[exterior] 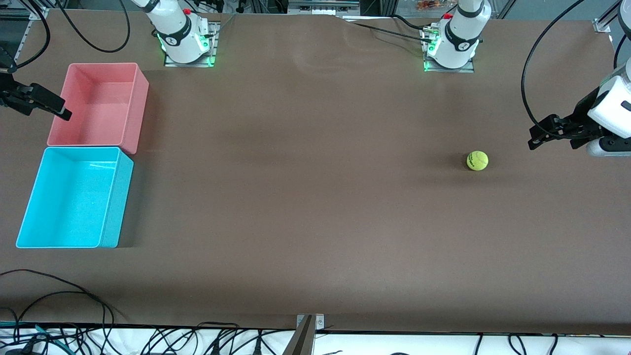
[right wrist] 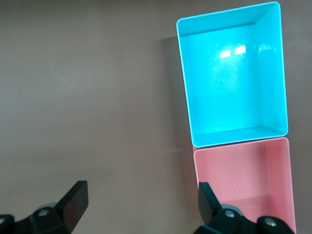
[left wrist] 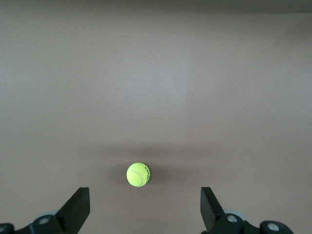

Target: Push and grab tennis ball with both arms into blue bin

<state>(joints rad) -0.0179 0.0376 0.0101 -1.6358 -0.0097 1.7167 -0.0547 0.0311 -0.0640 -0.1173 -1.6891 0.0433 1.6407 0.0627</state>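
Note:
The tennis ball [exterior: 477, 160] lies on the brown table toward the left arm's end; in the left wrist view the ball [left wrist: 138, 174] sits just ahead of the gap between the fingers. My left gripper [exterior: 535, 138] [left wrist: 145, 200] is open and empty, apart from the ball, at the left arm's end of the table. The blue bin [exterior: 118, 202] stands empty at the right arm's end and also shows in the right wrist view [right wrist: 229, 83]. My right gripper [exterior: 61, 111] [right wrist: 141, 195] is open and empty beside the pink bin.
An empty pink bin [exterior: 140, 106] [right wrist: 243, 185] stands against the blue bin, farther from the front camera. The arm bases [exterior: 185, 42] [exterior: 451, 49] stand along the table's back edge. Cables [exterior: 64, 296] lie at the front edge.

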